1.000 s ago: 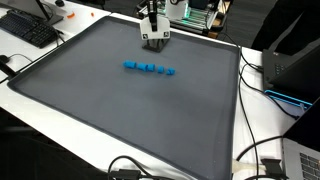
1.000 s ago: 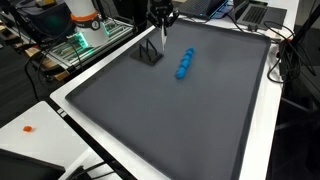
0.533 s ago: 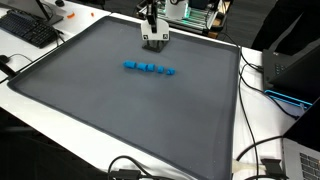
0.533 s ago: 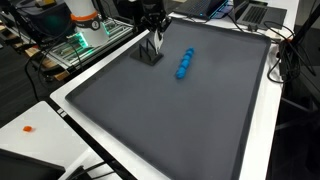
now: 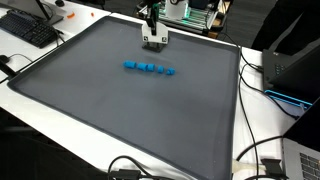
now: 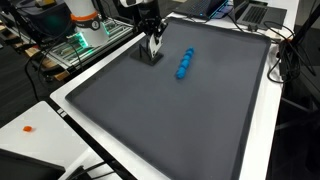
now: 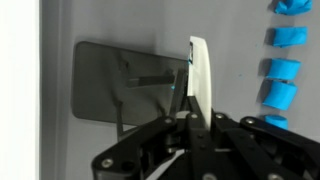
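The gripper's [image 7: 195, 120] 2 black fingers are clenched on a thin white flat card [image 7: 199, 75]. They pinch one end of it, so the wrist view sees the card edge-on, as a narrow pale sliver standing out from the fingertips. In both exterior views the gripper [image 5: 151, 26] hangs straight down over the far part of the mat. The card [image 5: 153, 39] stands upright below the fingers and turns its broad, square-cornered face to 1 of the cameras. A dark rectangular stand [image 7: 125, 80] lies on the mat just beside the card. Whether the card's lower edge touches the mat cannot be told.

Near the card but apart from it, toward the middle of the mat, lies a row of 5 small bright blue chunks [image 5: 148, 68]. They sit in a nearly straight line with slim gaps between them. The wrist view catches the same row along its right edge [image 7: 283, 68].

Everything rests on a large dark grey mat with a raised rim [image 5: 120, 125], which covers most of a white tabletop [image 6: 40, 115]. Off the mat, a black keyboard [image 5: 30, 28] lies at one corner and a small orange object [image 6: 28, 128] sits on the white surface. A grey open laptop [image 6: 250, 12] stands past the far edge, and black cables [image 5: 255, 160] trail along 1 side.
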Controlling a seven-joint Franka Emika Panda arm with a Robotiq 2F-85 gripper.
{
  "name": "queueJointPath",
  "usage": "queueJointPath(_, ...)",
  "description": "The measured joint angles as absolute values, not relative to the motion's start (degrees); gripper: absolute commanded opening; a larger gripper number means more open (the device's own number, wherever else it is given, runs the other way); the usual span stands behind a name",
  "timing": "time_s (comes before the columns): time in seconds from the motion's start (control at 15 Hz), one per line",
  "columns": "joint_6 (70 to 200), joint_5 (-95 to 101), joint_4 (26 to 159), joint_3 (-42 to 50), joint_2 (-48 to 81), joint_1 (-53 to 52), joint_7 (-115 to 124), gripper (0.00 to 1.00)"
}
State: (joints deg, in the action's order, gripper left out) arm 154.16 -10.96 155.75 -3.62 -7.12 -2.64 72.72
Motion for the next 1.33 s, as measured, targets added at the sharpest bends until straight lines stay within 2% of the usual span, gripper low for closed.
queueJointPath(1.33,160.5,-5.4,157.1,-3.8,-2.4,-0.8,81.1,0.01)
